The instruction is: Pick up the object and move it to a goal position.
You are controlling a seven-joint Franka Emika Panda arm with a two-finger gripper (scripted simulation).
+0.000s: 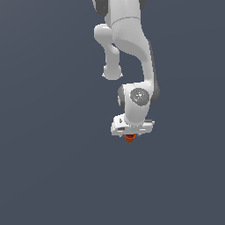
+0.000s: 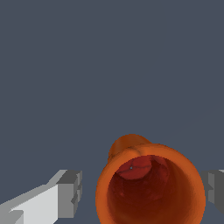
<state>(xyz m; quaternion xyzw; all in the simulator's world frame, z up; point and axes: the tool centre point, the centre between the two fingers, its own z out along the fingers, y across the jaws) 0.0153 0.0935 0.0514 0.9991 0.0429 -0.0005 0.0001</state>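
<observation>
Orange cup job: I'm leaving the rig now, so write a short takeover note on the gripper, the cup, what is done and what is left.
Gripper: over the orange cup, one finger on each side. The wrist view shows a gap on one side, so I cannot tell whether it grips.
Cup: just under the gripper in the exterior view, hollow top facing the wrist camera.
Done: gripper brought to the cup.
Left: confirm the grasp, then carry the cup to the goal. No goal marker shows in either view.

The white jointed robot arm (image 1: 132, 52) is bent downward, and its white two-fingered gripper (image 1: 130, 136) is pointed straight down, grey-padded fingers (image 2: 70, 193) spread, one finger clearly short of contact.
</observation>
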